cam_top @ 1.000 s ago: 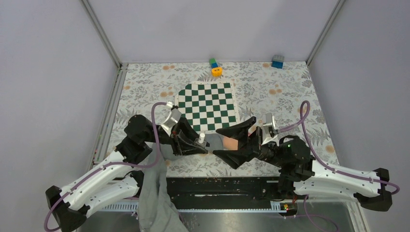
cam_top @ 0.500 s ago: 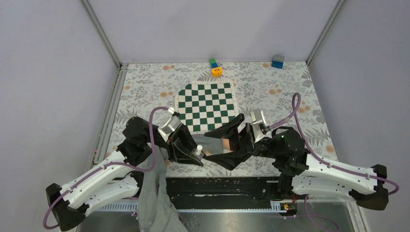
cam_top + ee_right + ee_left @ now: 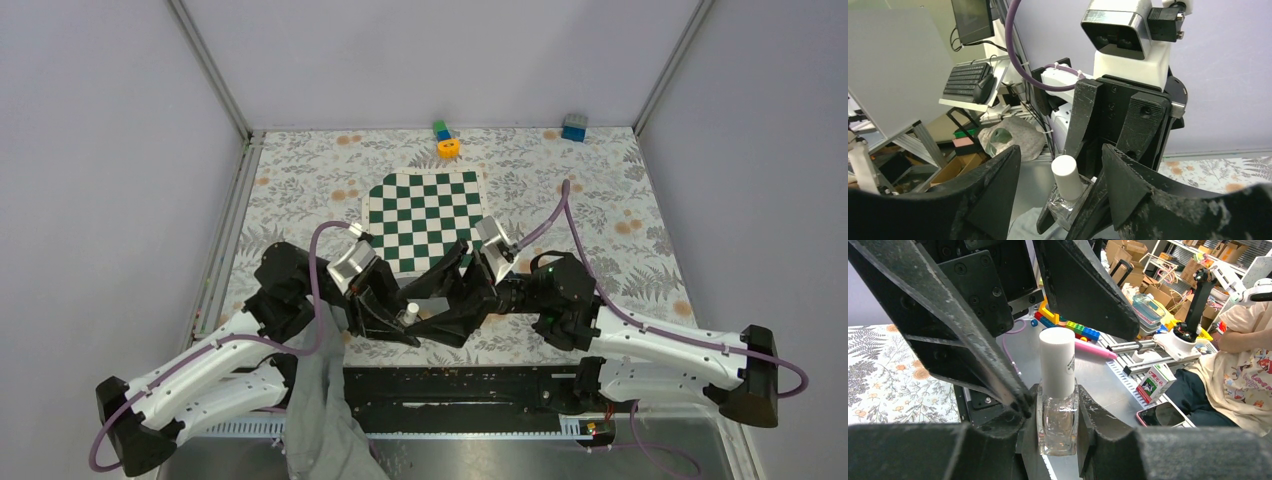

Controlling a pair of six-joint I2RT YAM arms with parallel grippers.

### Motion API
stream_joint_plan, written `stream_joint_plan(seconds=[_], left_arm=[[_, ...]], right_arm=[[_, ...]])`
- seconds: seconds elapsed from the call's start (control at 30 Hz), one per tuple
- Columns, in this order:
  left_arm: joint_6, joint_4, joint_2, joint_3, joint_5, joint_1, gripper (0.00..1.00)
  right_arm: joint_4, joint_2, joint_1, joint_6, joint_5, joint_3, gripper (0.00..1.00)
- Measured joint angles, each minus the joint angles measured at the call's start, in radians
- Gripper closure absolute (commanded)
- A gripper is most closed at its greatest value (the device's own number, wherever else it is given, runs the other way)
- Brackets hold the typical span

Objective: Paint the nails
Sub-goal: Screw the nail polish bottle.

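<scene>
from above only: one counter (image 3: 600,190) bearing one chessboard (image 3: 428,220). at its far edge one yellow ring (image 3: 448,148), one green-and-blue block stack (image 3: 441,130) and one blue block (image 3: 574,127), all well apart from the two tools. also best seen there: one grey sleeve (image 3: 320,420) hanging over the near edge by the left arm. nails out of sight in all three views, so cannot tell where; only the sleeve shows.

in the left wrist view alone: left tool (image 3: 1057,440) pinching one bottle (image 3: 1057,412) by its square glass body, upright. glass clear, contents looking colourless, one white cap (image 3: 1057,360) screwed on top. right tool's two fingers looming as dark wedges on either side of the cap, apart from it.

in the right wrist view: right tool (image 3: 1062,170) spread, with the cap standing between its fingers and a gap on each side. just behind the bottle, the left wrist's camera housing, which the view from above also shows.
</scene>
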State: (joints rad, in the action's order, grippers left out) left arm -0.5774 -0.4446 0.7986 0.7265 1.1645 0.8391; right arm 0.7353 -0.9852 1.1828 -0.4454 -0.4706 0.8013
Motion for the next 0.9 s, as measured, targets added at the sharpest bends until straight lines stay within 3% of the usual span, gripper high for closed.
stream_joint_plan(seconds=[0.2, 0.5, 0.8, 0.9], left_arm=[[-0.001, -0.005, 0.0, 0.0, 0.0, 0.0, 1.0], [0.001, -0.007, -0.01, 0.0, -0.006, 0.004, 1.0], [0.011, 0.021, -0.028, -0.002, -0.031, -0.002, 1.0], [0.03, 0.056, -0.045, -0.009, -0.055, -0.026, 1.0]], right_arm=[[0.043, -0.019, -0.002, -0.046, -0.03, 0.002, 0.55], [0.064, -0.035, -0.006, -0.074, -0.043, 0.002, 0.66], [0.053, -0.035, -0.008, -0.033, -0.029, 0.002, 1.0], [0.026, -0.032, -0.008, -0.005, 0.008, 0.002, 1.0]])
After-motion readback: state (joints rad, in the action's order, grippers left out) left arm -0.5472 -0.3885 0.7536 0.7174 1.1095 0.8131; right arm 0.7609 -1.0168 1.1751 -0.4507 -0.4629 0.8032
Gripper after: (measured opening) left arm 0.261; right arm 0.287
